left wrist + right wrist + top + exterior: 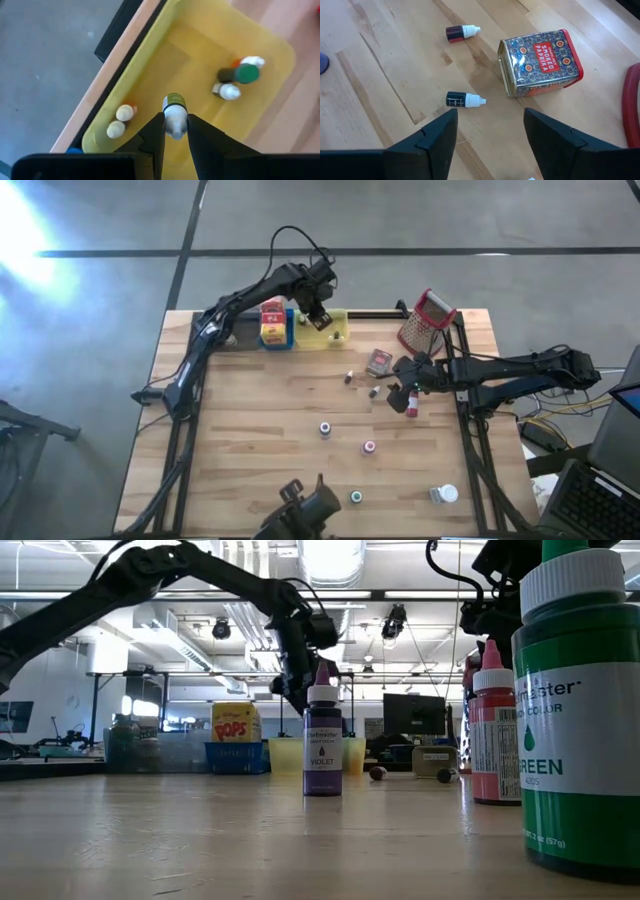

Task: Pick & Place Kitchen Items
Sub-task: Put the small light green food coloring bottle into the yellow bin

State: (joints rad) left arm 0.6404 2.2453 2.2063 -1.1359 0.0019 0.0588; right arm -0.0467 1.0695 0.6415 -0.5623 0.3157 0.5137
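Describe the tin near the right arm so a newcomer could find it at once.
Start at the tall metal grater on the table's far right side. Just beside it, toward the table's middle, lies the paprika tin, ahead of the right tool. Unlike the two tiny white-tipped bottles nearby, it is boxy, patterned, with a red label reading SMOKED PAPRIKA.

high: straight down, far | low: table-level, close | wrists: downward, near table [250,430]

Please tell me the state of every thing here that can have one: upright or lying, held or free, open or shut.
Left tool: shut on small white-capped bottle, above yellow tray.
Right tool: open, empty, above table.
Smoked paprika tin: lying, free.
Dark bottle: lying, capped.
Red-brown bottle: lying, capped.
Violet bottle: upright, capped.
Green bottle: upright, capped.
Grater: free, on the table.
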